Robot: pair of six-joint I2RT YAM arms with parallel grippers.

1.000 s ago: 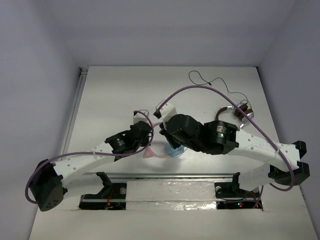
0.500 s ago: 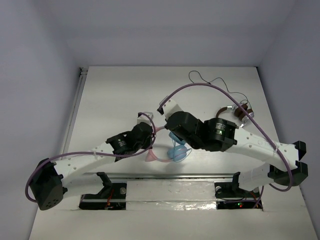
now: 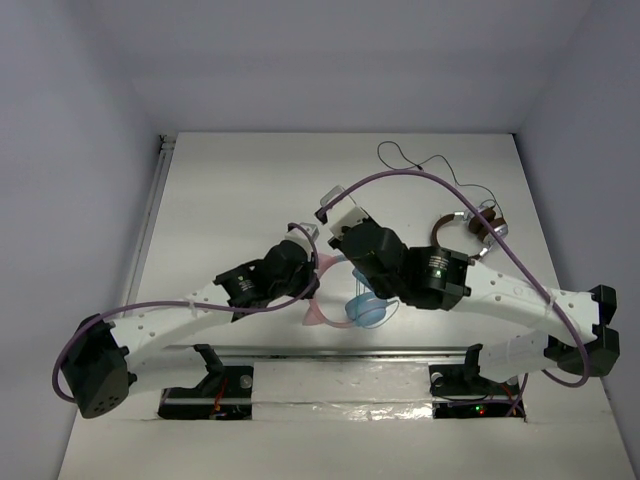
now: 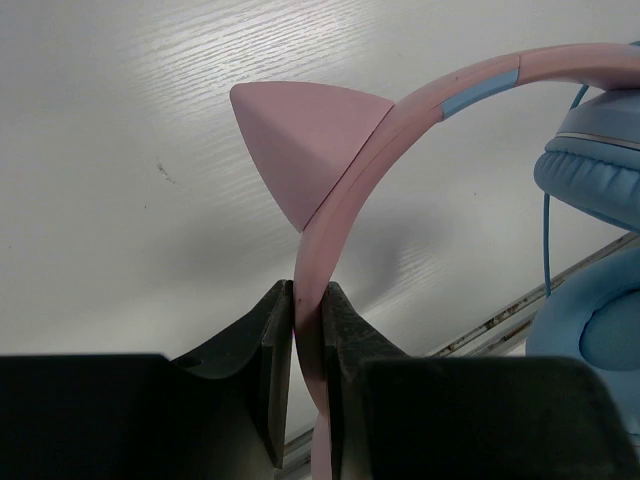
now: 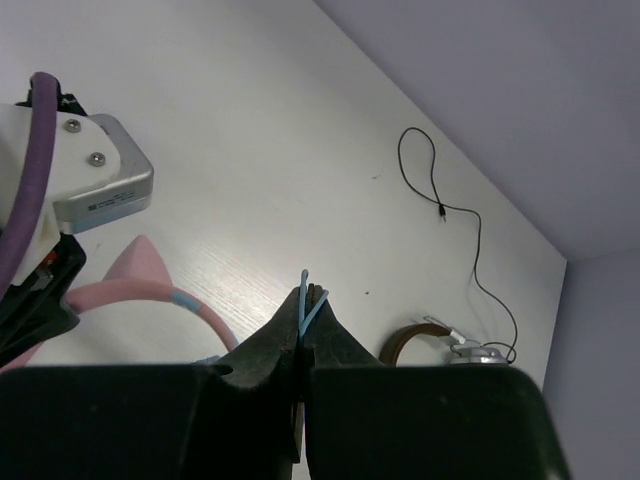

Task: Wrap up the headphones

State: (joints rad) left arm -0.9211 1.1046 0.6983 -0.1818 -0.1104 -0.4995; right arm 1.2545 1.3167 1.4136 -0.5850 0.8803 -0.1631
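Wrapping under way: L gripper (image 4: 308, 300) clamped tight on pink headband (image 4: 420, 100) of headphones (image 3: 362, 309) held above table (image 3: 220, 190) near front edge, R gripper (image 5: 303, 322) pinching thin blue cable (image 5: 304, 298); cable already strung around ear cups, apparently.

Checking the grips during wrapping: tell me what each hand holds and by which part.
Left hand pinches the headphones by the pink headband, near a cat ear; right hand pinches their thin light-blue cable.
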